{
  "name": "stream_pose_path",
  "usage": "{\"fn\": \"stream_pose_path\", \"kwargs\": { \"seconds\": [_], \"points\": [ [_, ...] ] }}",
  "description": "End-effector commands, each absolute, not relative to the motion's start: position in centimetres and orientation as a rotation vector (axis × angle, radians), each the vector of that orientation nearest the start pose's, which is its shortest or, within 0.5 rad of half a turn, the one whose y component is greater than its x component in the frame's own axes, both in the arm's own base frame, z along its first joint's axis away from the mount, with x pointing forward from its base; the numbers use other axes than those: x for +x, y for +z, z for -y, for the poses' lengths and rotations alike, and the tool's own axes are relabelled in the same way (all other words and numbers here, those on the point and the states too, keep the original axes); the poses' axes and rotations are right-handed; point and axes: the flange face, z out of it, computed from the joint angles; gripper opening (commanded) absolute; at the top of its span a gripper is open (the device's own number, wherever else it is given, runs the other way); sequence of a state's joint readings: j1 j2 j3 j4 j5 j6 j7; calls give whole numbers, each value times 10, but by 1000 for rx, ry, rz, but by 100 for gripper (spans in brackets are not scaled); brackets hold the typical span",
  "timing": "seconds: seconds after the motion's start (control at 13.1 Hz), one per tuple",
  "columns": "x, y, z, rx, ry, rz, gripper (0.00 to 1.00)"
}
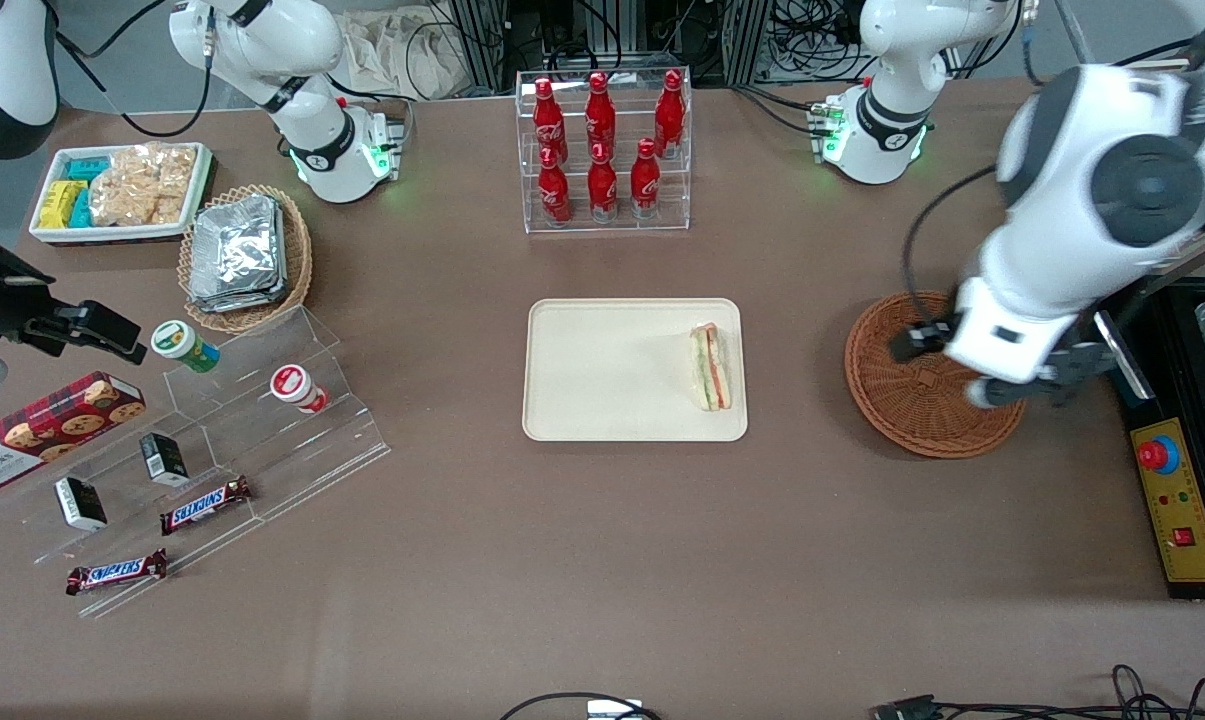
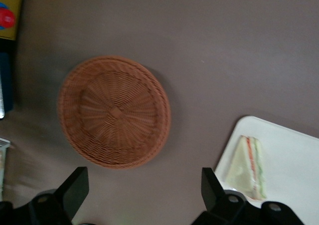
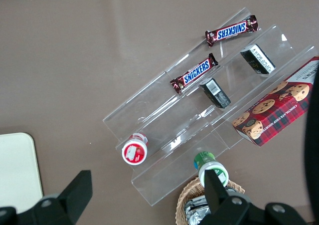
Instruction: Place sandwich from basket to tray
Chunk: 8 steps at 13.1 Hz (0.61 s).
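Observation:
The sandwich (image 1: 712, 366) (image 2: 249, 167), a wrapped wedge with green and red-orange stripes, lies on the cream tray (image 1: 602, 370) (image 2: 294, 155), near the tray's edge toward the working arm. The round reddish-brown basket (image 1: 912, 400) (image 2: 114, 111) stands empty beside the tray, toward the working arm's end of the table. My left gripper (image 1: 1012, 385) (image 2: 144, 185) hangs high over the basket's rim. It is open, its black fingers (image 2: 212, 185) spread wide with only bare table showing between them.
A clear rack of red cola bottles (image 1: 602, 150) stands farther from the front camera than the tray. A yellow-and-black control box (image 1: 1177, 500) sits beside the basket. Toward the parked arm's end are a tan basket of foil packets (image 1: 245, 258), a white snack bin (image 1: 122, 190) and an acrylic snack stand (image 1: 212, 450).

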State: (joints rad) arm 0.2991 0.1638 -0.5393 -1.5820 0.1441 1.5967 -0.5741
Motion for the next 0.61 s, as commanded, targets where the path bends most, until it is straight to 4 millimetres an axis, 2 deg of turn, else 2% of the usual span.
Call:
{"fn": "stream_pose_path", "kwargs": {
  "seconds": [0.0,0.15,0.23,0.38,0.46,0.54],
  "points": [
    [580,553,67,-2995,152,547,100],
    [577,559,58,-2985,137,574,100],
    [578,560,41,-2977,139,621,100],
    [580,558,27,-2976,148,654,100],
    [580,555,0,-2965,162,716,100],
    [579,555,-22,-3006,183,696,100]
  ]
}}
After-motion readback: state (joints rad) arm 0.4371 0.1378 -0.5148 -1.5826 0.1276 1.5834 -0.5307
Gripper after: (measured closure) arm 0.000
